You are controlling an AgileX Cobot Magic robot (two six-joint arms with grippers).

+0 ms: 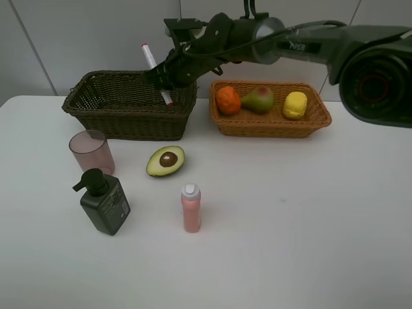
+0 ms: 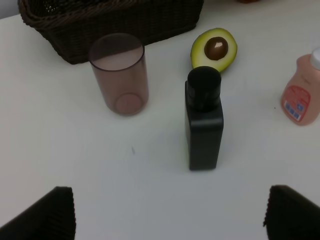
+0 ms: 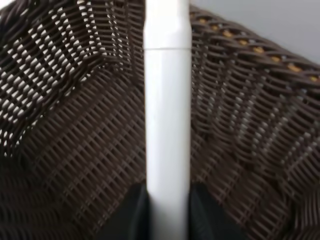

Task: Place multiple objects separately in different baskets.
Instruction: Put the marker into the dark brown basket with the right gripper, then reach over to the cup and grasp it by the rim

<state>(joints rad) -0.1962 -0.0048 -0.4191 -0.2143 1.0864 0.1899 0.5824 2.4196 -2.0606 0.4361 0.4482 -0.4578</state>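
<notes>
My right gripper [image 1: 164,76] reaches across and is shut on the white marker [image 1: 149,56], holding it tilted over the right end of the dark wicker basket [image 1: 129,122]. The right wrist view shows the marker [image 3: 167,115] between the fingers [image 3: 135,215], above the basket's inside [image 3: 75,140]. The orange [image 1: 228,100], pear [image 1: 259,99] and lemon [image 1: 295,105] lie in the orange-tan basket [image 1: 270,125]. The avocado half [image 1: 166,160], pink cup [image 1: 92,151], pump bottle [image 1: 105,203] and small pink bottle [image 1: 190,207] stand on the table. My left gripper [image 2: 172,215] is open and empty, short of the pump bottle [image 2: 203,120].
In the left wrist view the cup [image 2: 120,75] stands just in front of the dark basket [image 2: 110,20], with the avocado half [image 2: 214,49] and pink bottle [image 2: 301,95] to one side. The two baskets stand side by side at the back of the white table [image 1: 309,212].
</notes>
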